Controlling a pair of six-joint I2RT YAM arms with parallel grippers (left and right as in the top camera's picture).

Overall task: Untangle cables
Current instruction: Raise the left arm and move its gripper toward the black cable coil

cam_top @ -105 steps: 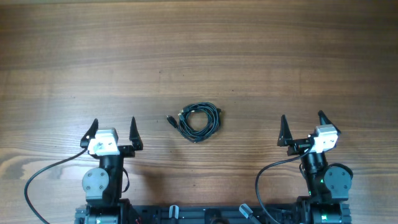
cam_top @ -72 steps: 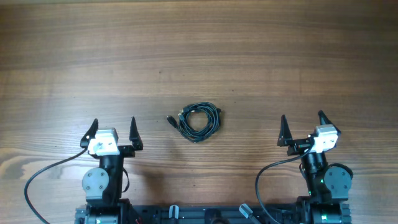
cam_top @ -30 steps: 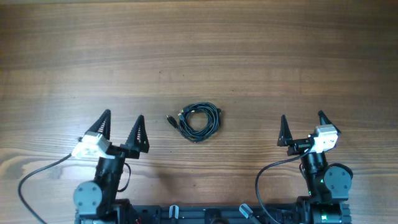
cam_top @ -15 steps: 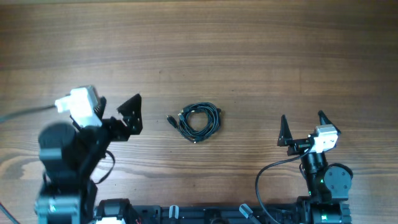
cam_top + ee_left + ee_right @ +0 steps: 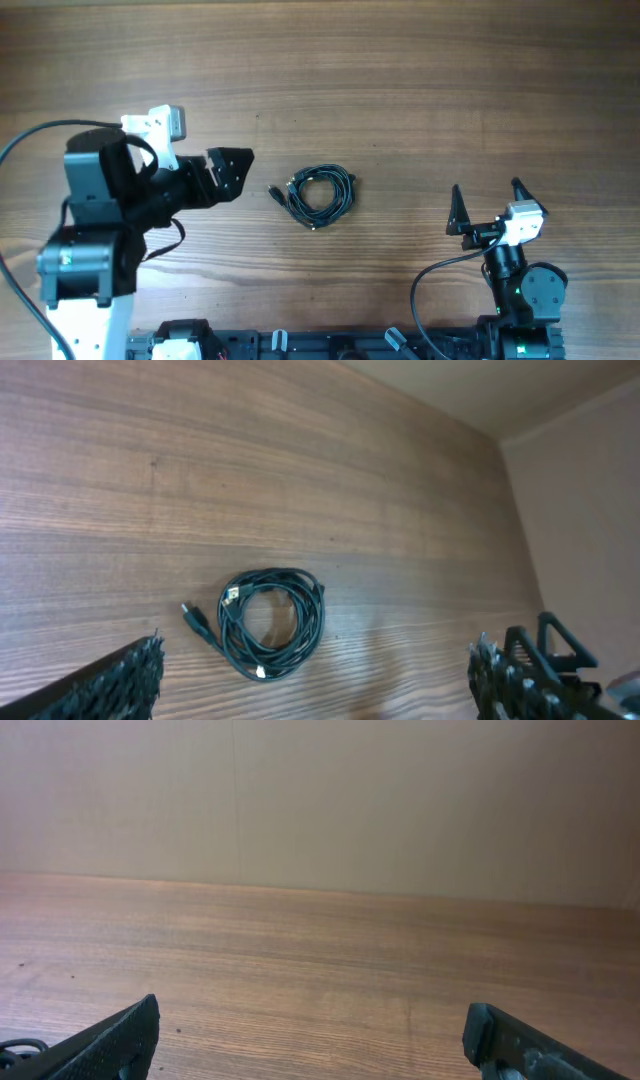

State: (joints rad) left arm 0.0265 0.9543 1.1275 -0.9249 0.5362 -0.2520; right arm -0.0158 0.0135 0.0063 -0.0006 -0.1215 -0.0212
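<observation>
"What's hard to make out from where you stand?"

"From above, the left gripper (image 5: 235, 170), left of centre, is foreshortened into one dark block. Its own camera shows its fingers (image 5: 130, 680) spread wide, cut off at the two lower corners, with nothing between them. The right gripper (image 5: 486, 190), at lower right, has its fingers apart as well, and empty."

"And the cables?"

"The cables (image 5: 320, 195) lie in one small coiled bundle on the table (image 5: 400, 80) at mid-frame. They are well below the left gripper without touching it and well apart from the right one. One plug end (image 5: 274, 190) pokes out at the coil's left. I can't tell how many cords are wound in there. The right wrist view catches only a sliver of loop at its bottom left edge."
</observation>
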